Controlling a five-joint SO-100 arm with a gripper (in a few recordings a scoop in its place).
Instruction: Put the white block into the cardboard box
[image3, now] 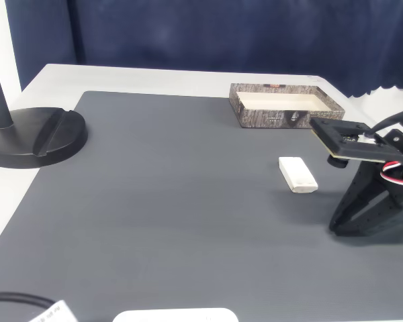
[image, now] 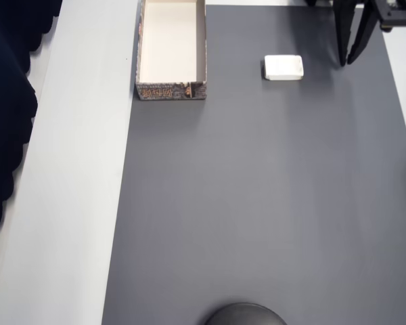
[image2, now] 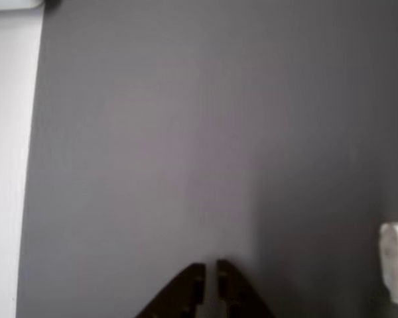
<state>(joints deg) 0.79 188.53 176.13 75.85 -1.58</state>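
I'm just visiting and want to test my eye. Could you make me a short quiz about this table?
1. True or false: the white block lies inside the cardboard box.
2. In the overhead view, the robot's hand is: A) over the box, B) right of the block, C) gripping the block.
3. Fill in: the block rests on the dark grey ____.

Key: 1 false; 2 B; 3 mat.

The print on the cardboard box wall is too blurred to read.
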